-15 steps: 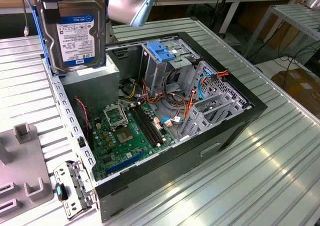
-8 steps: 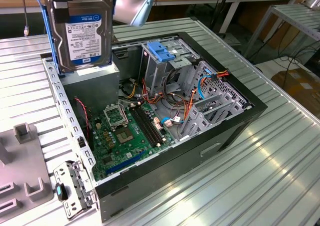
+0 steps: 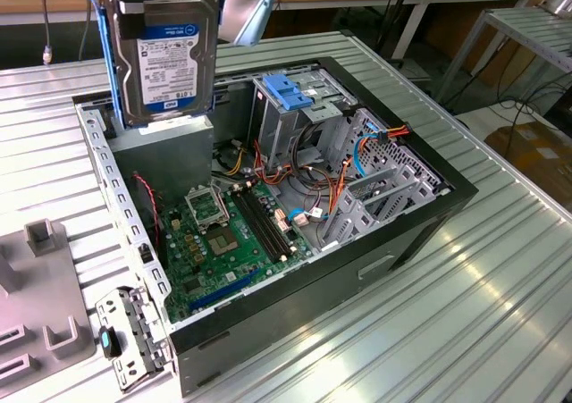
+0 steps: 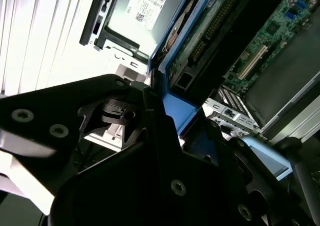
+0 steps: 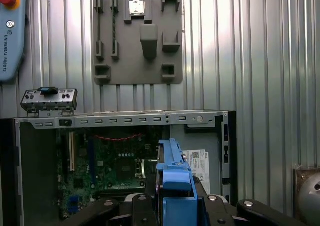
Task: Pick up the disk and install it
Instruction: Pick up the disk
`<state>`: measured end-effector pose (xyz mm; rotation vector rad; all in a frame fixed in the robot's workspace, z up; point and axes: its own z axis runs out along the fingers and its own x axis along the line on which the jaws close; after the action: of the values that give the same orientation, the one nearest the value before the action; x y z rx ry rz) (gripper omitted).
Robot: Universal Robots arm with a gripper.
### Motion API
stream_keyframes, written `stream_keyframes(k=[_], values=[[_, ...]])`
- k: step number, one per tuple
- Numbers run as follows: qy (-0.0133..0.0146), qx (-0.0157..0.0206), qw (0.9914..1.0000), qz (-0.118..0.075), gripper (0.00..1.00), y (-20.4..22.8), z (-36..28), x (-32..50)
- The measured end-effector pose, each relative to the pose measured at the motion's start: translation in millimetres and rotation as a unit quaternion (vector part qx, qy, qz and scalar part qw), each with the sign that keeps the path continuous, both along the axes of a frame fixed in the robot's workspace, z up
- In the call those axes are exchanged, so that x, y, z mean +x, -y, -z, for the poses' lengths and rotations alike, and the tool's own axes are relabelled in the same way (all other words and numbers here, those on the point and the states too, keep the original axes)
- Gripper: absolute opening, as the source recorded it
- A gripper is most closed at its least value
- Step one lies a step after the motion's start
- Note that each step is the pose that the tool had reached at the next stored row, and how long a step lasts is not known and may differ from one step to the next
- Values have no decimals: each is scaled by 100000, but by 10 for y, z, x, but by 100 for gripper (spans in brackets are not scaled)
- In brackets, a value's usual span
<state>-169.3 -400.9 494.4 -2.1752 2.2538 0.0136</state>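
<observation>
jaws closed on the disk (image 3: 170, 63), upright at upper left of the exterior view, over the case (image 3: 384, 242). align its rails squarely with the drive cage (image 3: 288, 95).

The gripper (image 4: 167, 121) clasps the disk (image 4: 207, 35) by its blue rails, circuit side showing. Beyond lie a stickered box (image 4: 145, 5), a motherboard (image 4: 295, 15) and ribbed table (image 4: 35, 30)

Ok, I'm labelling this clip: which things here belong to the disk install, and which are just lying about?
In the job: silver-grey metal disk with blue side rails, gripper holding it, open black computer case.
Lying about: flat grey slotted fixture plate, small perforated metal bracket.
</observation>
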Motion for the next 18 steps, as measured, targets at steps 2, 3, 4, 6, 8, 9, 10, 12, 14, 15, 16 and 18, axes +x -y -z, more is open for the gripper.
stream_keyframes(k=[2, 3, 4, 6, 8, 9, 10, 12, 14, 15, 16, 18], values=[[-2, 0, 100000, 3, 37, 0, 0, 54], [-5, 0, 100000, 7, 37, 0, 0, 99], [-7, -2, 100000, 5, 37, 0, 0, 123], [-8, -1, 100000, 3, 37, 0, 1, 186], [-9, 0, 100000, 6, 37, 0, 1, 247], [-10, -1, 100000, 3, 37, 0, 1, 282], [-11, 1, 100000, 3, 37, 0, 1, 304], [-12, -5, 100000, 1, 37, 0, 1, 327], [-9, 0, 100000, 7, 37, 0, 1, 327], [-9, 2, 100000, 9, 37, 0, 1, 327], [-9, 0, 100000, 6, 37, 0, 1, 328], [-11, -3, 100000, 7, 37, 0, 1, 328]])
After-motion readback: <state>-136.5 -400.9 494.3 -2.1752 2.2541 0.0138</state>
